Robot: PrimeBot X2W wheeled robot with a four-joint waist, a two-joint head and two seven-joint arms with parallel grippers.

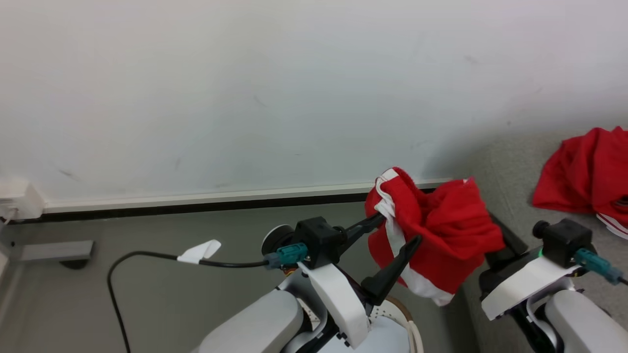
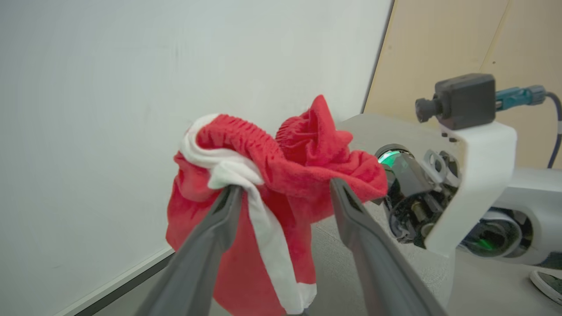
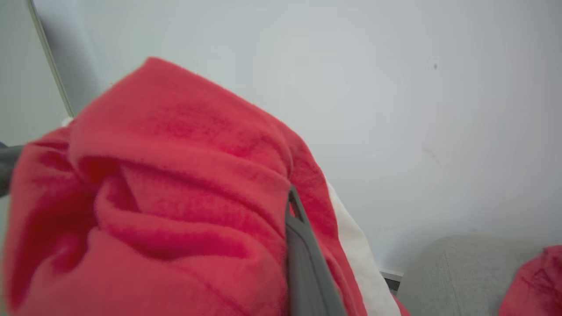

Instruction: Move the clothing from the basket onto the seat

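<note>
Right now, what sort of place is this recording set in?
Probably an indoor room set up like a home laundry corner: a plain white wall with a baseboard, a grey upholstered seat with red clothing on it, and a laundry basket.

Soft, fuzzy red cloth with smoother white trim for the clothing (image 1: 441,230). Matt dark plastic on the fingers (image 2: 210,250) of the left gripper (image 2: 285,186). Matt grey upholstery fabric on the seat (image 3: 456,276).

Red garment (image 1: 586,171) lies crumpled on grey upholstered seat (image 1: 510,166)
The seat stands on a grey floor (image 1: 171,294), against a white wall (image 1: 294,98) with a pale skirting board (image 1: 221,197).
</note>
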